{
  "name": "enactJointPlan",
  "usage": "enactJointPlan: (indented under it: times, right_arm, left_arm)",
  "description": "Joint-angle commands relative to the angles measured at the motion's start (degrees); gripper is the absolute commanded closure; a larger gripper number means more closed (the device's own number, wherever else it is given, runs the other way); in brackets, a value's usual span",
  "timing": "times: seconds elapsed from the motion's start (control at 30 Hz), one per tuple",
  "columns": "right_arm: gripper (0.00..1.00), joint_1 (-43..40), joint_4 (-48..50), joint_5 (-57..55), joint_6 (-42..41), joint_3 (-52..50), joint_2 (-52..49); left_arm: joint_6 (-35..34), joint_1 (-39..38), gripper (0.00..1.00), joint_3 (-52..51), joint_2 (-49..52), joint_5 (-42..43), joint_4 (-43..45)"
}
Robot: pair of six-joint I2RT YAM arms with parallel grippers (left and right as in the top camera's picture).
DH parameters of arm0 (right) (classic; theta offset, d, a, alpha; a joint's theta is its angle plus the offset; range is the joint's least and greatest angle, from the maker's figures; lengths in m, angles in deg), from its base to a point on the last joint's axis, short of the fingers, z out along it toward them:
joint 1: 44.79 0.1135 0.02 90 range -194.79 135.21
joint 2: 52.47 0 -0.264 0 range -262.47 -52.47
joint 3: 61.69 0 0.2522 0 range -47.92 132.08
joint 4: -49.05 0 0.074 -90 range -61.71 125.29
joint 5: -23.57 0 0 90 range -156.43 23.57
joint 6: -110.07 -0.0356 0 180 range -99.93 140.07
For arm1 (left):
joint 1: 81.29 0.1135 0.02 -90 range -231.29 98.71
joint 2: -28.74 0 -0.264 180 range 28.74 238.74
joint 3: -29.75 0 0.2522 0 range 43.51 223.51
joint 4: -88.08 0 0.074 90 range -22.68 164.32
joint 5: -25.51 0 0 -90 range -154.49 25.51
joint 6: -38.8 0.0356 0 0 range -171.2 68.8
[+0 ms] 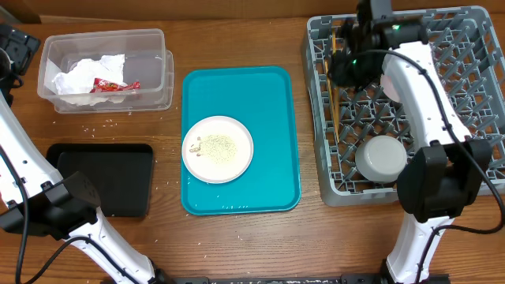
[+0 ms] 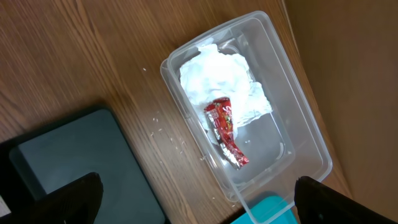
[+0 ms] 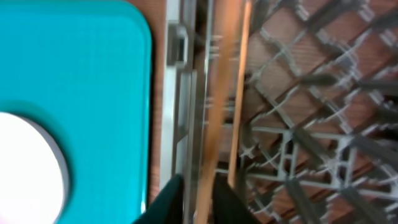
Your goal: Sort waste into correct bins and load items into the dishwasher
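Wood table (image 1: 237,244); R arm (image 1: 422,87) hides rack (image 1: 481,71), chopsticks (image 3: 239,93) blurred in fingers (image 3: 231,205).

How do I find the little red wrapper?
Find the clear plastic tub at the table's far-left corner, beyond the black tray. Inside, partly on the crumpled white napkin, lies the red wrapper, the only red thing there.

A clear plastic tub (image 2: 292,124) sits on the wooden table (image 2: 81,56), holding a crumpled white napkin (image 2: 214,78) with a red wrapper (image 2: 225,130) lying on it. A black tray (image 2: 81,168) lies near the tub, with rice grains (image 2: 160,118) scattered between them. A teal tray (image 2: 270,211) corner pokes in below. The left gripper (image 2: 199,202) has its dark fingers (image 2: 74,199) spread wide at the bottom corners.
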Motion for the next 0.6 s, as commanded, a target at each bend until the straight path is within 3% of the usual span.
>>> enactJointPlan:
  times: [0.0,0.17,0.3,0.4,0.47,0.5,0.57]
  right_arm:
    - [0.71,0.1,0.0,1.2,0.5,-1.1,0.0]
    - [0.66,0.1,-2.5,6.9,-0.5,0.7,0.5]
    - [0.63,0.7,-4.5,17.6,-1.0,2.8,1.1]
    - [0.55,3.1,-4.6,26.2,-1.0,2.8,1.7]
    - [0.45,5.6,-4.6,26.8,-1.4,2.8,1.7]
    - [0.31,7.9,-4.4,25.0,-1.4,2.8,1.4]
    - [0.17,11.5,-3.9,19.2,-3.5,2.7,0.9]
  left_arm:
    - [1.1,-0.5,0.0,0.0,0.3,-0.6,0.1]
    - [1.1,-0.5,0.0,0.0,0.3,-0.6,0.1]
    - [1.1,-0.5,0.0,0.0,0.3,-0.6,0.1]
    - [1.1,-0.5,0.0,0.0,0.3,-0.6,0.1]
    - [1.1,-0.5,0.0,0.0,0.3,-0.6,0.1]
    - [1.1,-0.5,0.0,0.0,0.3,-0.6,0.1]
    - [1.1,-0.5,0.0,0.0,0.3,-0.6,0.1]
